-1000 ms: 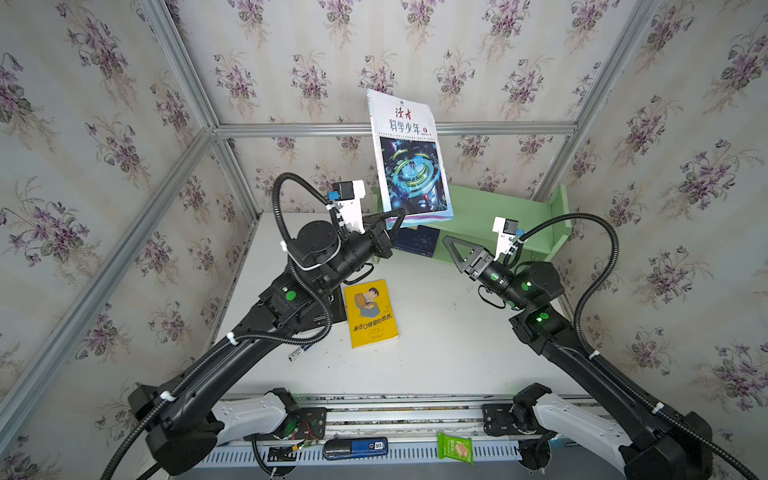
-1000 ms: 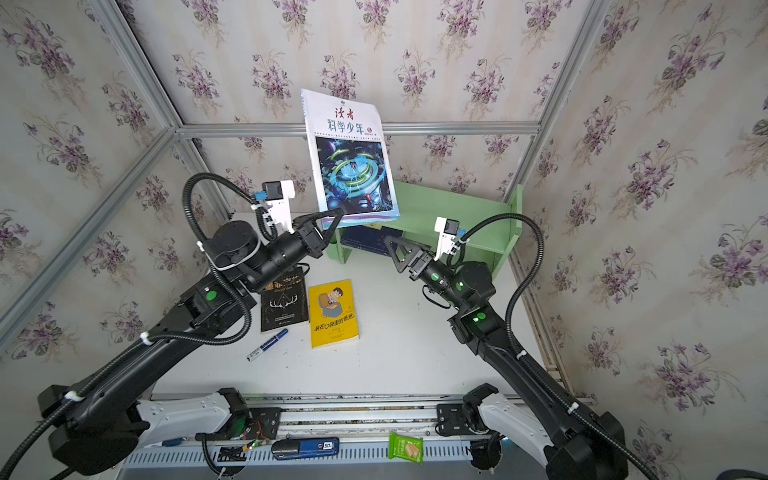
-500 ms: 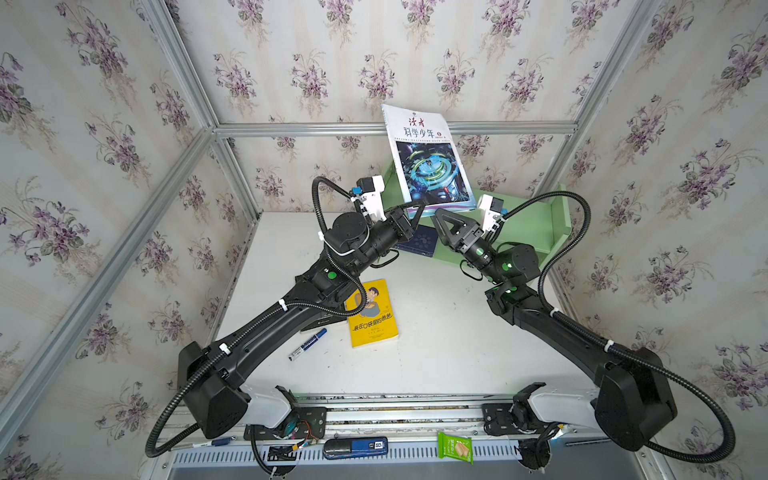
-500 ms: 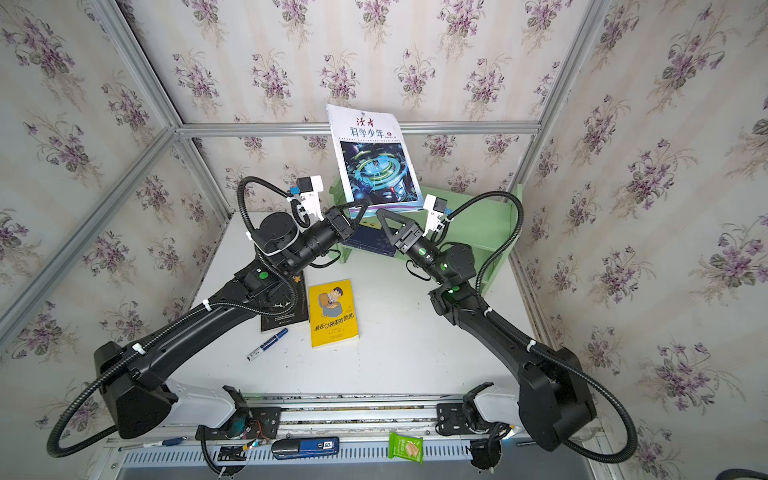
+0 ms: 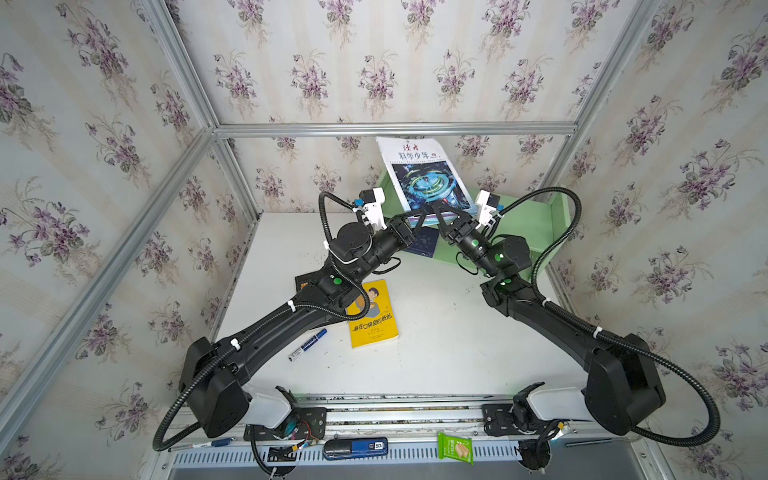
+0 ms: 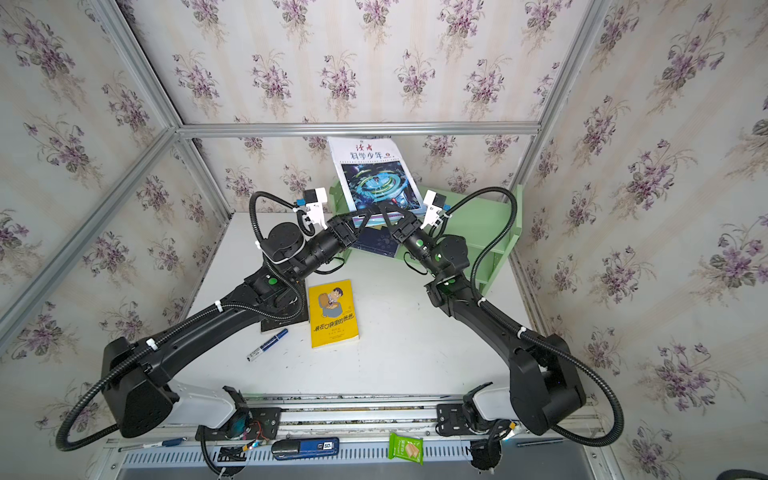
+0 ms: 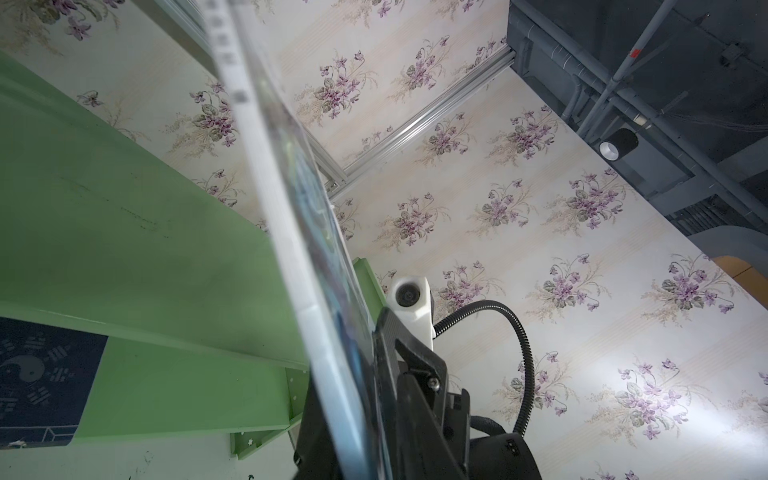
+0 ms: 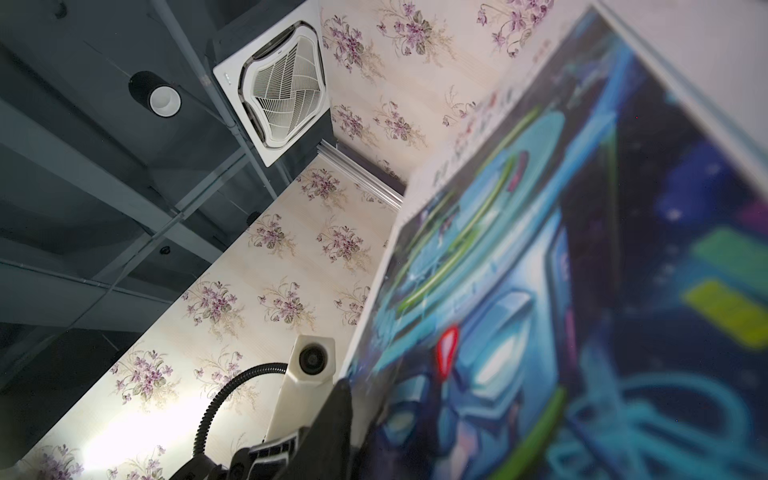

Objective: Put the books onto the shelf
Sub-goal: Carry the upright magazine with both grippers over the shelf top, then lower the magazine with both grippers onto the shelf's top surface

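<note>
We look down on a white tabletop [image 5: 436,353] boxed in by floral wallpaper walls [image 5: 374,62] and an aluminium frame [image 5: 395,129]. The pale green shelf [image 5: 536,224] stands at the far edge, toward the right wall. In both top views the white-blue magazine [image 5: 428,178] is held aloft in front of the shelf, cover toward us and leaning back. The right gripper [image 5: 444,210] is closing on its lower edge. The left gripper [image 5: 419,215] sits at the lower left corner of the same edge, and we cannot tell whether it grips or has let go. A navy book [image 5: 424,243] lies low at the shelf's front, beneath its upper board. The yellow cartoon-man book [image 5: 374,320] lies flat mid-table, with a black book [image 6: 282,320] just beside it, partly under the left arm. A blue marker [image 5: 307,345] lies near them. On the front rail rest a green snack packet [image 5: 455,448] and a blue-black device [image 5: 355,449]. From the right wrist we see a dark ceiling with an air-conditioning cassette [image 8: 282,95] and a spotlight [image 8: 162,99].
</note>
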